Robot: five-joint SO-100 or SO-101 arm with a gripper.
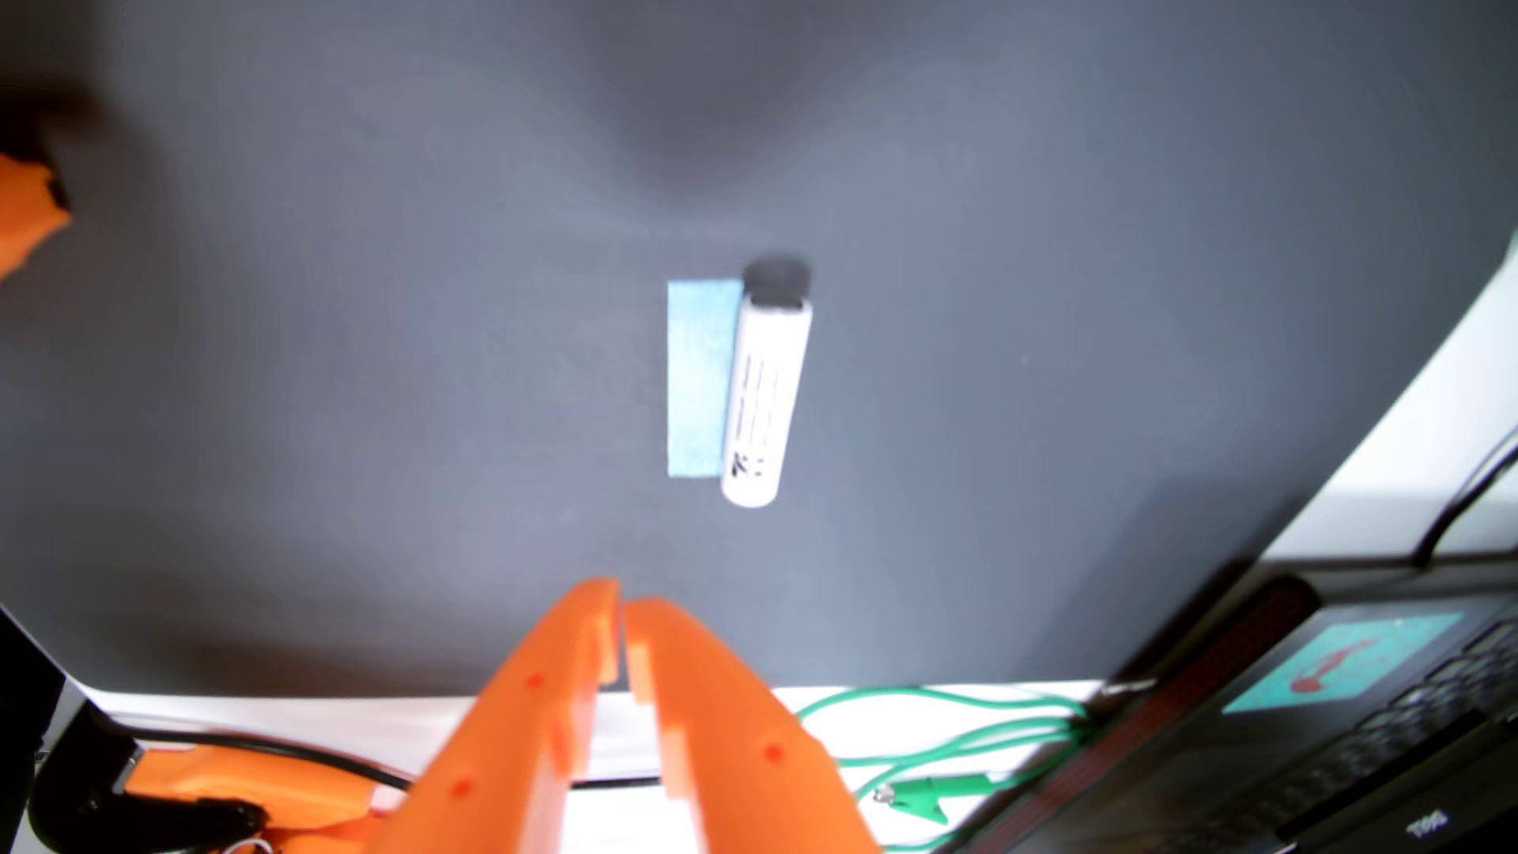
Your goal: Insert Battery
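In the wrist view a white cylindrical battery (765,402) with black print and a dark end cap lies on the dark grey mat (328,369). It rests along the right edge of a light blue tape strip (696,378). My orange gripper (622,603) enters from the bottom edge, its two fingertips nearly touching, shut and empty. It hovers below the battery in the picture, apart from it. No battery holder shows in this view.
A laptop (1355,723) sits at the bottom right off the mat. Green wires with an alligator clip (928,792) lie on the white table strip. Another orange part (25,213) shows at the left edge. Orange arm parts and black cable lie at bottom left.
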